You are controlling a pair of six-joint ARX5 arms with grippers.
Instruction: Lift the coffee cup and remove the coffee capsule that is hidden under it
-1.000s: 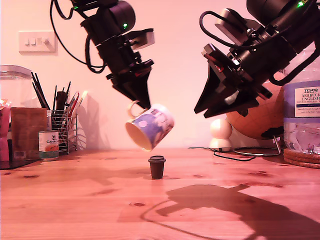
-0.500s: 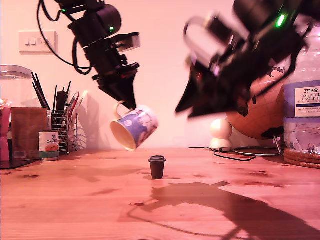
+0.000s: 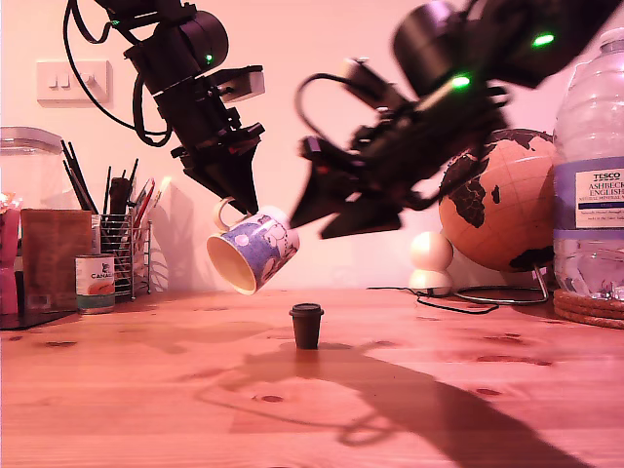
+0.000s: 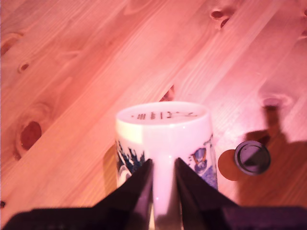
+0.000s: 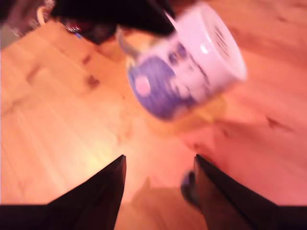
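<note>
Mug work: my first gripper is pinching the coffee cup by its handle, fingers closed narrow around the loop, cup hanging tilted clear of the table. Coffee capsule is standing upright on the table, below and beside that cup. My second gripper is hovering above the capsule, fingers spread wide, holding nothing.

Glossy ceramic coffee cup, matt dark plastic coffee capsule, smooth knotty varnished wooden table.
</note>
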